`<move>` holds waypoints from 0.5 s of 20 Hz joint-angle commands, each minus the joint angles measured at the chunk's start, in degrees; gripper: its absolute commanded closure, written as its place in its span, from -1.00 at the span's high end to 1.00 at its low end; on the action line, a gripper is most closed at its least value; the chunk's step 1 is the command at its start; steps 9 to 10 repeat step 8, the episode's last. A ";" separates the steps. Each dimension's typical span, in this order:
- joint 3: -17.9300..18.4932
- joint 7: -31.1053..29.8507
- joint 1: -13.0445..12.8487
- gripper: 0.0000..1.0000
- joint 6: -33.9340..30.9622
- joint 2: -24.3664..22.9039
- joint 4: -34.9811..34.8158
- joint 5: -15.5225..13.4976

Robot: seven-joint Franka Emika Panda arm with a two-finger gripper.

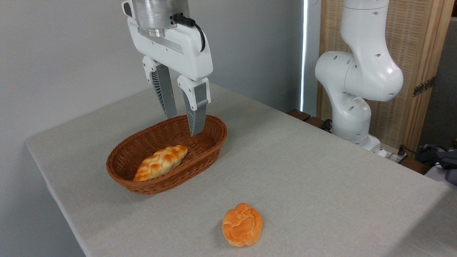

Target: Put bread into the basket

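Nearest the camera, a round orange knotted bun point(242, 225) is seen lying alone on the grey cloth-covered table point(314, 178), toward the front edge. It is well apart from everything else on the table.

Farther back, at about ten o'clock from the bun, the oval reddish-brown wicker basket point(210, 142) is set on the table, with its long axis running from near left to far right. The bread point(161, 162), a braided golden loaf with pointed ends, is found inside the basket, lying on the woven floor in the nearer left half. Its near tip is pressed against or just beside the front wall of the basket; its far tip points toward two o'clock, into the middle of the basket.

Above the far right end of the basket, at about one o'clock from the bread, the gripper point(182, 125) is held pointing down. Its two grey fingers are spread apart with a clear gap between them, and nothing is held there. How high the fingertips are relative to the basket's far rim, and whether they are touching it, cannot be told. The bread is not touched by them.

Farthest back, at about two o'clock from the basket, the white arm base point(351, 117) is mounted beyond the far right edge of the table, in front of a wooden panel point(417, 71).
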 commanded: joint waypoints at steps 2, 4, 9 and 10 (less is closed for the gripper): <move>1.31 0.26 -1.34 1.00 1.14 -0.33 -0.54 0.80; 1.31 0.26 -1.34 1.00 1.14 -0.33 -0.62 1.07; 1.31 0.88 -1.34 1.00 1.14 -0.33 -0.98 1.07; 1.31 0.88 -1.34 1.00 1.14 -0.33 -0.98 1.07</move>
